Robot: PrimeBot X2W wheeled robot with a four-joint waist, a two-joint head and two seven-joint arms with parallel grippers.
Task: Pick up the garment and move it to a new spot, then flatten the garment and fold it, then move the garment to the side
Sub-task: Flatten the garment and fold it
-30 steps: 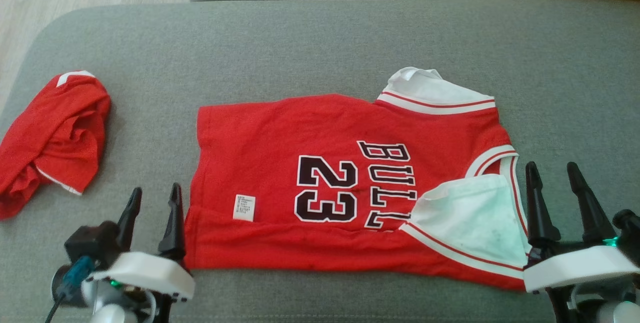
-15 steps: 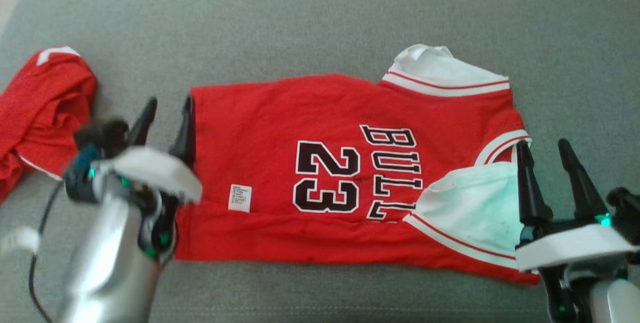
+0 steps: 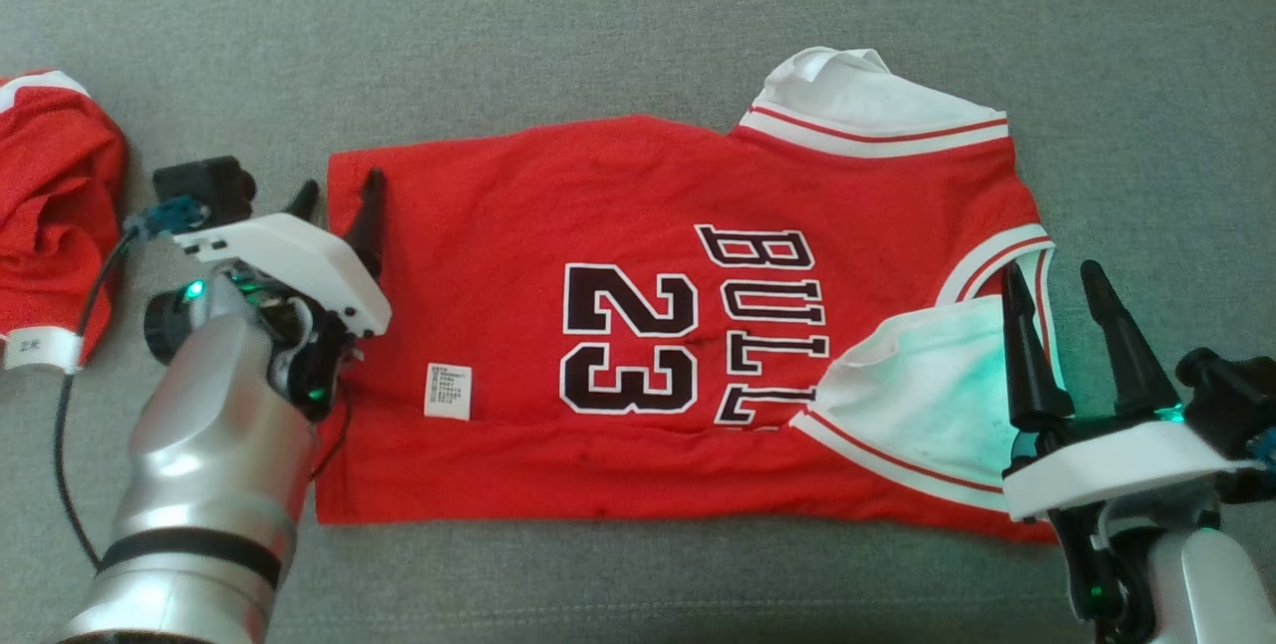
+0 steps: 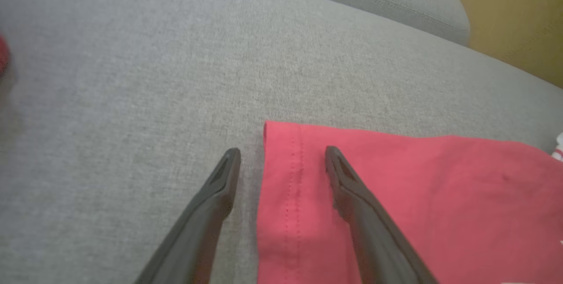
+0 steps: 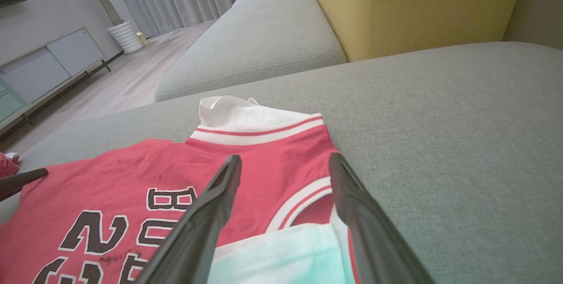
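Red sleeveless basketball jersey (image 3: 498, 205) with black-and-white "23" and "BULL" lettering lies spread on the grey fabric sofa seat (image 3: 598, 26). Its hem is toward my left and its white-trimmed shoulders toward my right. A crease runs the length of its near side. A small white label (image 3: 447, 391) sits just above that crease. White lining (image 3: 917, 395) is turned out at the near armhole, and more white shows at the far shoulder.

My left tool (image 3: 339, 180) is at the far hem corner, fingers spread wide, nothing between them but the edge itself. In the left wrist view (image 4: 282, 151) one finger is over bare grey cushion and the other over red cloth (image 4: 396, 196), with the stitched hem running between. Cannot tell whether either tip touches fabric.

My right tool (image 3: 1052, 268) is at the opposite end, by the near armhole, also fully apart and holding nothing. In the right wrist view (image 5: 285, 157) its fingers frame the striped armhole trim of the jersey (image 5: 132, 174), with the pale lining below.

A second, crumpled red garment (image 3: 50, 195) lies at the left edge of the cushion, apart from the jersey. A mustard-yellow sofa backrest (image 5: 418, 2) stands behind.
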